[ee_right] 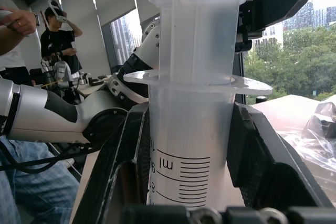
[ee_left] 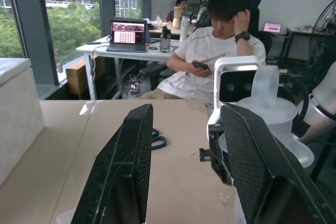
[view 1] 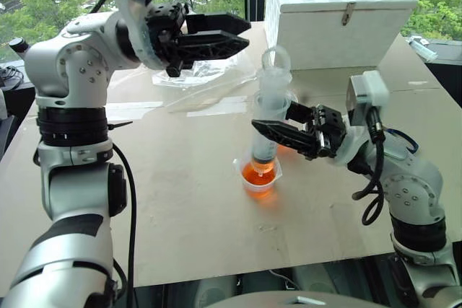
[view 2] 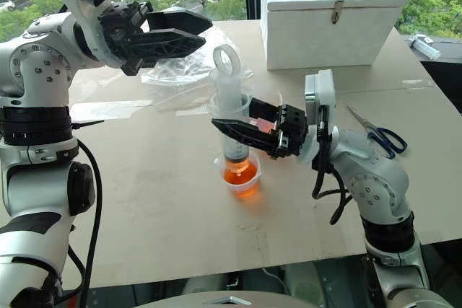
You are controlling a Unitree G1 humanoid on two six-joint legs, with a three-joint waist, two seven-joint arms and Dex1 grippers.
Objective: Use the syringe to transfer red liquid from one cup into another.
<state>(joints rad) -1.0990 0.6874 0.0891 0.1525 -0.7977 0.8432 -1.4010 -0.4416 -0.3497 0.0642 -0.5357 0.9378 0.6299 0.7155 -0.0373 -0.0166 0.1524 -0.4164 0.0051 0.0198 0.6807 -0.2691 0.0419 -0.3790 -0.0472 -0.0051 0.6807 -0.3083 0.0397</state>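
My right gripper (view 1: 268,122) is shut on the barrel of the syringe (view 1: 273,99) and holds it upright over the table's middle. The scale marks and flange of the syringe (ee_right: 191,129) sit between its black fingers. The tip reaches down into the shorter clear cup (view 1: 258,176), which holds red liquid (view 1: 258,172). A glint of orange-red shows behind the right fingers; the taller cup itself is hidden there. My left gripper (view 1: 242,34) hovers level, up and to the left of the plunger's ring, open with nothing between its fingers (ee_left: 123,166).
A white box (view 1: 339,16) stands at the back of the cardboard-covered table (view 1: 180,200). A crumpled clear plastic bag (view 1: 195,73) lies under the left gripper. Blue-handled scissors (view 2: 379,135) lie to the right. A seated person (ee_left: 210,51) is beyond the table.
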